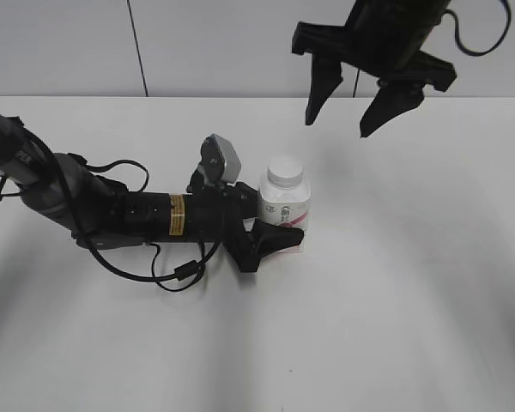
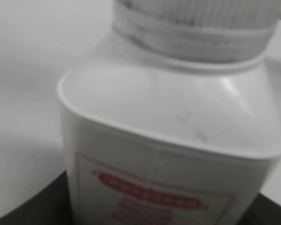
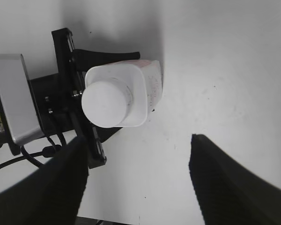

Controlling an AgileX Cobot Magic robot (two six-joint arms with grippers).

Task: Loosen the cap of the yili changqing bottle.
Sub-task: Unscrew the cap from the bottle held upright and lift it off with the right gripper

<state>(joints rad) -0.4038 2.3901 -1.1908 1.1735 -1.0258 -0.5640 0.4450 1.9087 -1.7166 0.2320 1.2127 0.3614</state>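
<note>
Tabletop (image 1: pixel 429 283), white and plain, carries everything, with a pale wall behind it. Lying low across its left side, the left arm (image 1: pixel 94 210) reaches in toward the middle, black cables looping beside it and a grey camera block (image 1: pixel 221 160) standing on its wrist. Its left hand (image 1: pixel 275 227) is clamped around the lower body of the yili changqing bottle (image 1: pixel 285 206), one dark finger (image 1: pixel 279 238) showing across the front of the label; in the right wrist view the fingers lie along opposite sides of the squarish body. Above and to the right, the right hand (image 1: pixel 350 110) hangs in the air, well clear of the bottle, its two dark fingers spread wide with nothing between them. The bottle stands upright near the middle of the tabletop, white with a pink-red label. From the left wrist view its rounded shoulder and label fill the picture, blurred by closeness. The cap (image 1: pixel 286 171) sits on the wide neck, round, white and flat-topped, its ribbed side visible in the left wrist view.
</note>
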